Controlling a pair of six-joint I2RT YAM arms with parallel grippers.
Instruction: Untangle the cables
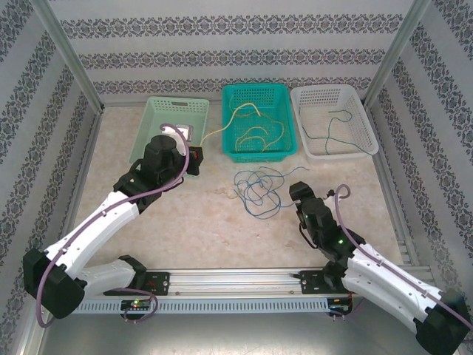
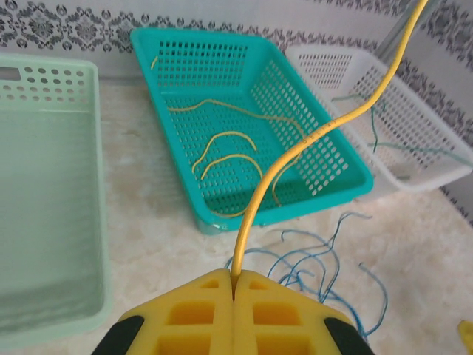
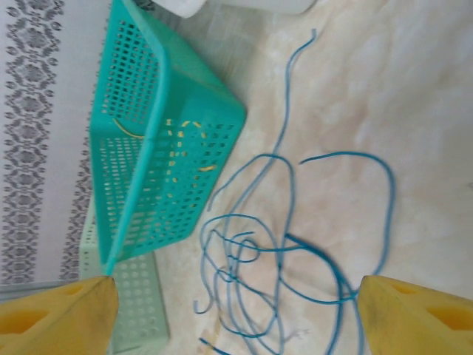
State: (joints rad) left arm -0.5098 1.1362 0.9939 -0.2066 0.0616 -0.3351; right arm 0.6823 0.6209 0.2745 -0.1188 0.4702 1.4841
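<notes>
a tangle of blue cables (image 1: 259, 188) lies mid-surface, just in front of the teal basket (image 1: 259, 157) at the far edge, a yellow cable (image 2: 253, 207) leads from that basket to the left gripper (image 2: 233, 285) clamped on it, and the right gripper (image 3: 236, 314) sits beside the tangle, jaws apart.

Bright, even, diffuse light across the whole enclosure.

Top view: shadows on the table (image 1: 199, 222) are faint and soft-edged. The picture is slightly soft and fine detail is smeared.

Left wrist view: the yellow cable (image 2: 255, 214) is sharp near the lens, and the white basket (image 2: 414, 148) behind it is softer.

Right wrist view: the yellow fingers (image 3: 59, 318) in the bottom corners are out of focus. The blue cables (image 3: 295, 251) are slightly blurred. The pale table washes out toward the upper right.
</notes>
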